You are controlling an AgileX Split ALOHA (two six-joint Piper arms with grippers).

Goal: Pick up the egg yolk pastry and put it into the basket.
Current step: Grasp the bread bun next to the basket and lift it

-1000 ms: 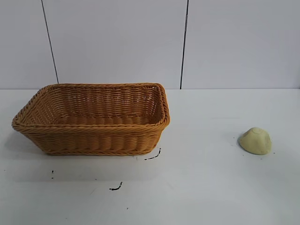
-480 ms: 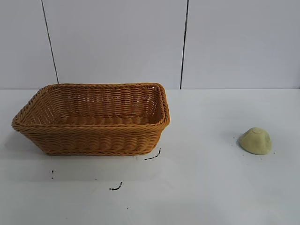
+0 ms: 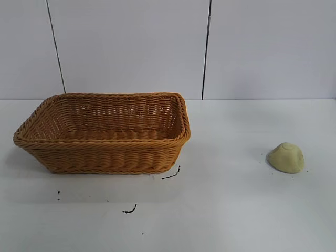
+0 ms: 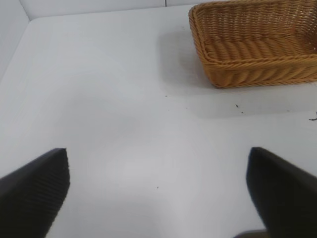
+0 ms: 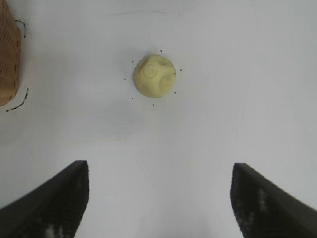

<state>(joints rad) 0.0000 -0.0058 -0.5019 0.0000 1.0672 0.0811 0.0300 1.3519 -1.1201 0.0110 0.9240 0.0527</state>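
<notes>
The egg yolk pastry [image 3: 286, 157] is a small pale yellow dome on the white table at the right. It also shows in the right wrist view [image 5: 154, 75], ahead of my right gripper [image 5: 159, 168], which is open, empty and above the table, apart from the pastry. The basket [image 3: 105, 157] is large, woven and orange-brown, and stands empty at the left. It also shows in the left wrist view [image 4: 257, 74], far from my left gripper [image 4: 157, 158], which is open and empty over bare table. Neither gripper shows in the exterior view.
Small black marks [image 3: 170, 175] lie on the table in front of the basket, and dark specks ring the pastry. A white wall with two dark vertical seams [image 3: 206, 50] stands behind the table.
</notes>
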